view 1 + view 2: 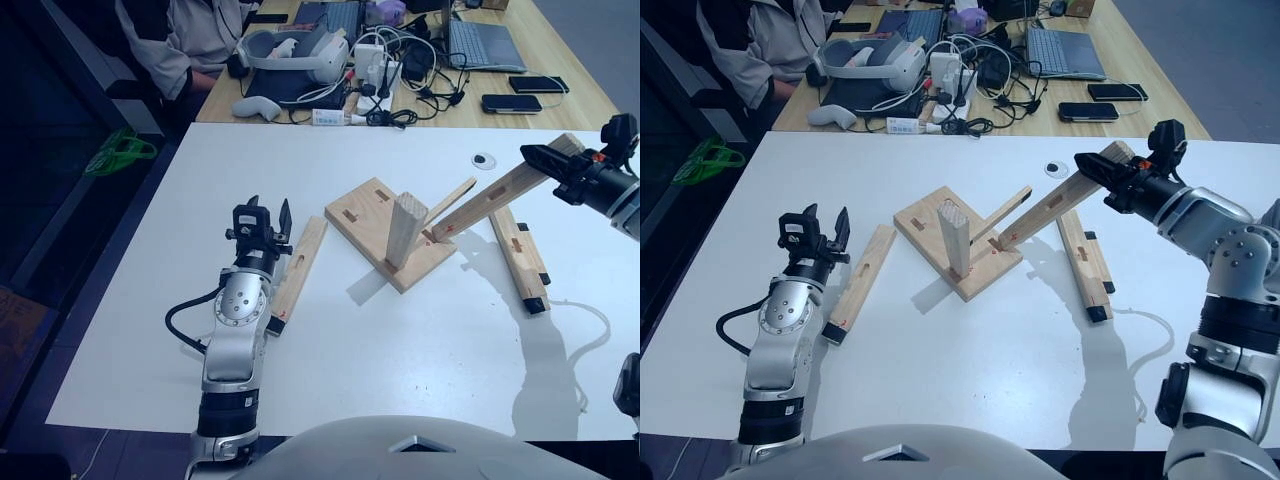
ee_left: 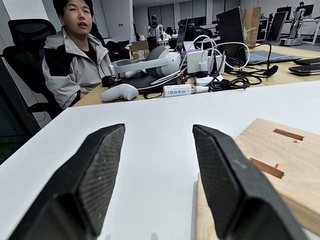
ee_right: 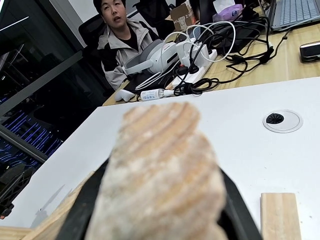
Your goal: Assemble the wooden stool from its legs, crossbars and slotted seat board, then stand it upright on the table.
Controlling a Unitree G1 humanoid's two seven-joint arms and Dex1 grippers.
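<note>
A white worktop (image 1: 970, 370) carries the loose parts of a wooden stool. Toward its left edge, the left gripper (image 1: 826, 218) hovers low over the surface. Its two black fingers (image 2: 95, 175) are spread apart and hold nothing. Just beside it, a flat leg (image 1: 862, 277) lies on the worktop with its slotted face up and a dark cap on its near end.

In the middle lies the slotted seat board (image 1: 920, 222), flat and turned corner-on to the worktop's edges. An upright leg (image 1: 955, 240) stands in the board near its near-right side. A thinner bar (image 1: 1005, 213) slants from the board toward the far right corner; I cannot tell whether its far end is lifted.

Right of that, the held leg (image 1: 1050, 212) slopes up from the board's right corner. Its upper end is clamped between the fingers of the right gripper (image 1: 1095, 168), raised above the worktop toward the far right corner. Below it, a second flat leg (image 1: 1083, 262) lies on the worktop right of the board, its near end dark-capped.

A round grommet (image 1: 1055, 168) sits near the far edge. Beyond that edge stands a wooden desk (image 1: 1140, 60) with a headset (image 1: 875, 58), cables and a laptop (image 1: 1060, 50).
</note>
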